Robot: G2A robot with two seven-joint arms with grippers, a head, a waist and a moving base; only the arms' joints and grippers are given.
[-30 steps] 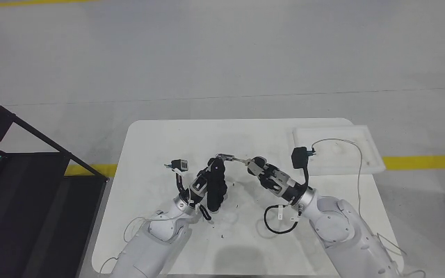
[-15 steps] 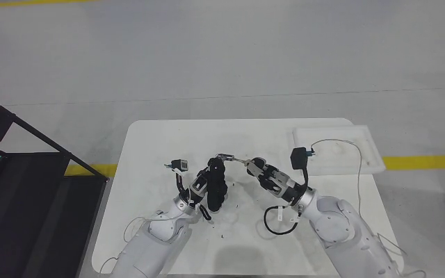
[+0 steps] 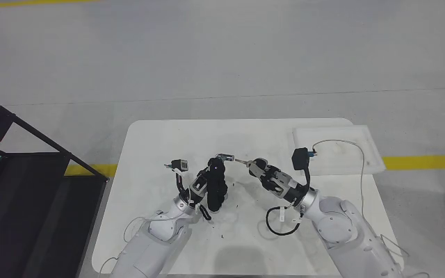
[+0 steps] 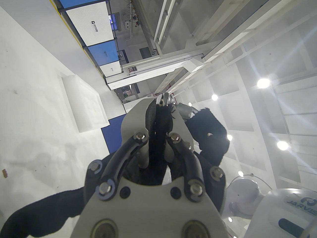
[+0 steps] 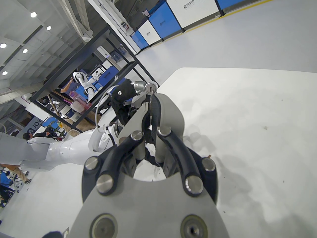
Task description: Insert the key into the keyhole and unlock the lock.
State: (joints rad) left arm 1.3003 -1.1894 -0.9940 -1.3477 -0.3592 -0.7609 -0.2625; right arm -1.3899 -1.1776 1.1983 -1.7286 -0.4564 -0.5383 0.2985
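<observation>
Lock [image 5: 150, 88] and key [image 5: 150, 96] meet in the air over the middle of the white bench [image 3: 160, 146], each carried by one arm. The left hand [image 3: 220, 164] comes in from the robot's left side with its fingers pressed together on the lock's black cloth sleeve, so that just the metal end pokes out past the fingertips in its own wrist view [image 4: 165, 99]. The round face with the keyhole is turned toward the other arm. The right hand [image 5: 151, 102] is clamped on the key, whose thin blade runs out between the two fingers and points straight at that round face. The tip of the blade sits right at the keyhole (whether it has actually gone in, or merely touches the face, cannot be told from these views). From above, the two hands are nearly tip to tip, with the lock [image 3: 224, 156] and the key [image 3: 240, 161] forming a short silver bridge between them, held well above the bench surface. The black cloth at the left hand is the lock's own sleeve. A shallow white tray [image 3: 348, 158] lies at the far right corner of the bench, well apart from the hands.
</observation>
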